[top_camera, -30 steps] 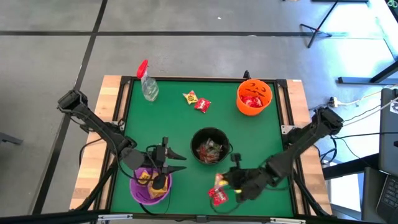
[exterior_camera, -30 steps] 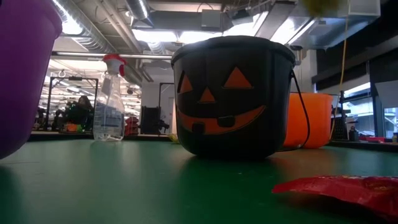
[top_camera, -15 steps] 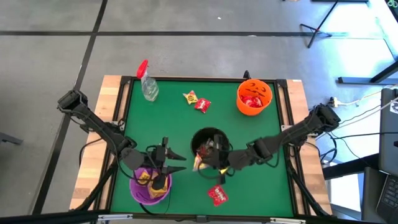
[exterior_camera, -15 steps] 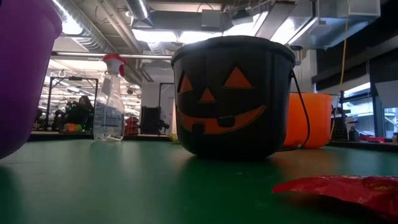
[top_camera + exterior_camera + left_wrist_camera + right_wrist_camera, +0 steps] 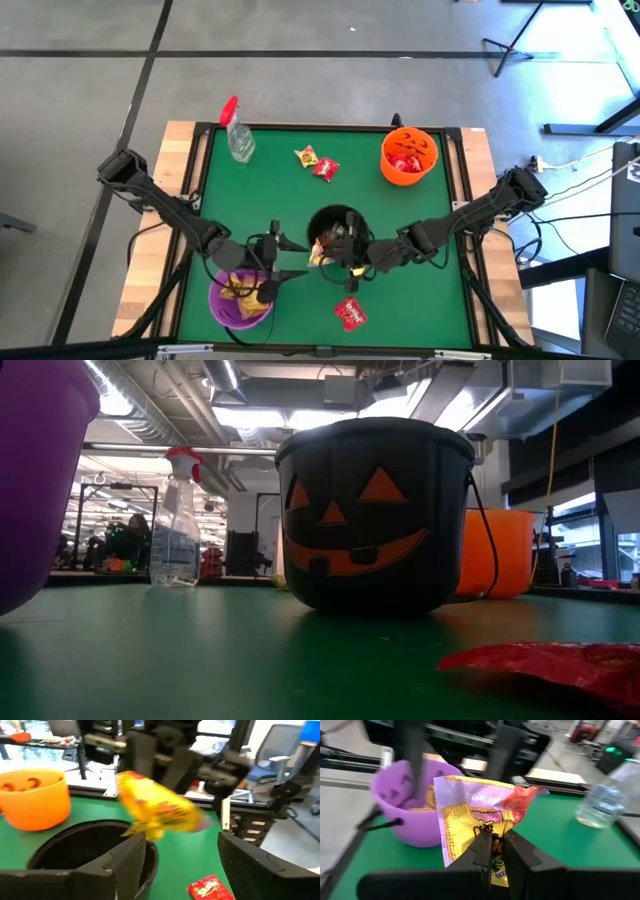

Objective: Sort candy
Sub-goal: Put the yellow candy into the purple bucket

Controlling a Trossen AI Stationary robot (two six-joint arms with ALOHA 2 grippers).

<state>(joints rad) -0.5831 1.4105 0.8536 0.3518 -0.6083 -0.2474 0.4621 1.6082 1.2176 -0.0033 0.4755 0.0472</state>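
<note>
Right wrist view shows the right gripper (image 5: 492,851) pinching a shiny yellow candy packet (image 5: 480,822), held beside the black jack-o'-lantern bucket (image 5: 338,233) near the green table's (image 5: 280,190) middle. The left gripper (image 5: 285,262) gapes wide by the purple bowl (image 5: 238,300).

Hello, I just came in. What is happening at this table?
The robot is sorting candy. The right pincer is shut on a yellow packet, holding it beside the black pumpkin bucket, facing the purple bowl. The left pincer is open next to that bowl. A red packet lies on the green table.
</note>
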